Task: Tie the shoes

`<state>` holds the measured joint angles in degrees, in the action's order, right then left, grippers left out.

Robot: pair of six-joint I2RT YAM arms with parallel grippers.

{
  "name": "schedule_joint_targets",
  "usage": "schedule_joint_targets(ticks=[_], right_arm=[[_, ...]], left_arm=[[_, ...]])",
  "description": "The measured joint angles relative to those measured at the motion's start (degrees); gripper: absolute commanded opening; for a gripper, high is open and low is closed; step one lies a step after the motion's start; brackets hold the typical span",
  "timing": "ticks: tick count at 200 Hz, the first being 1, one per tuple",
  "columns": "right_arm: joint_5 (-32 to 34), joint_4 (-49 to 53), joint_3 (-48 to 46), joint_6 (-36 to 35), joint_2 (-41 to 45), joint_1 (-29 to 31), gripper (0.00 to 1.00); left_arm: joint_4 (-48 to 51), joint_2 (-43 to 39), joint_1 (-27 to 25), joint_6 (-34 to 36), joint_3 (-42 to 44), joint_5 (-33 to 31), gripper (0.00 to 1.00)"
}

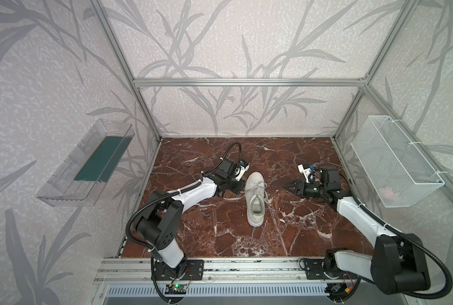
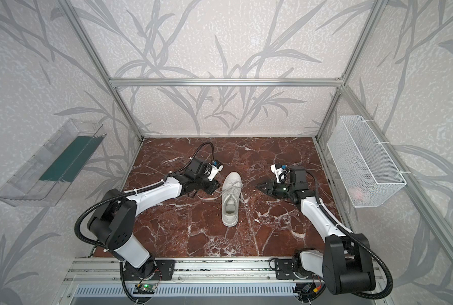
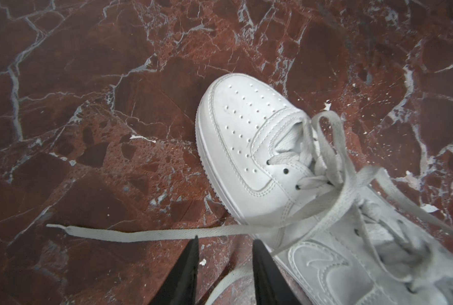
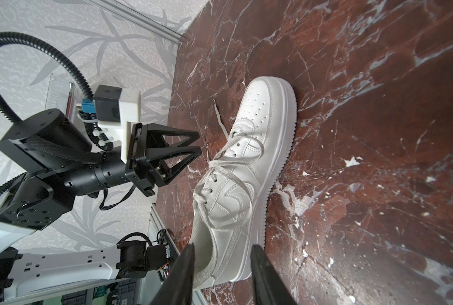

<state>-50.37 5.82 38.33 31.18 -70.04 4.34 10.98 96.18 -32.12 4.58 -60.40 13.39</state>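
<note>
The white low-top sneaker (image 1: pixel 255 202) stands on its sole near the middle of the red-brown marble tabletop (image 1: pixel 299 237), toe toward the back wall. Its off-white laces (image 4: pixel 228 169) lie loosely crossed over the tongue. One free lace end (image 3: pixel 109 233) lies flat on the marble.

My left gripper (image 3: pixel 226 244) sits low, just beside the sneaker on its left in both top views. Its fingers are spread and hold nothing; the lace end runs just past the fingertips.

My right gripper (image 4: pixel 222 249) points at the sneaker from the right, apart from it. Its fingers are spread and empty.
</note>
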Motion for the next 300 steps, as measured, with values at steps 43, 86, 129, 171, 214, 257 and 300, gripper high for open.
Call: schedule_joint_targets(ticks=[43,86,129,171,214,257,300], right_arm=[[1.07,0.74,0.0,0.26,0.85,0.0,0.37],[1.46,2.49,0.04,-0.26,0.85,0.0,0.37],[1.42,3.76,0.11,-1.73,0.85,0.0,0.37],[1.4,4.26,0.2,-2.51,0.83,0.0,0.37],[1.38,4.94,0.2,-2.75,0.83,0.0,0.37],[1.33,4.94,0.2,-2.75,0.83,0.0,0.37],[1.31,4.96,0.2,-2.75,0.83,0.0,0.37]], left_arm=[[-2.45,1.86,0.0,4.48,2.34,-1.49,0.4],[-4.04,2.99,0.0,7.04,3.39,-2.73,0.42],[-6.14,4.22,0.0,8.41,4.33,-2.86,0.43],[-7.34,4.98,0.0,8.98,4.76,-2.8,0.43],[-7.98,5.29,0.0,8.72,5.16,-2.99,0.43],[-8.07,5.29,0.0,8.7,5.49,-2.1,0.43],[-8.92,6.27,0.0,8.35,5.66,-0.66,0.43]])
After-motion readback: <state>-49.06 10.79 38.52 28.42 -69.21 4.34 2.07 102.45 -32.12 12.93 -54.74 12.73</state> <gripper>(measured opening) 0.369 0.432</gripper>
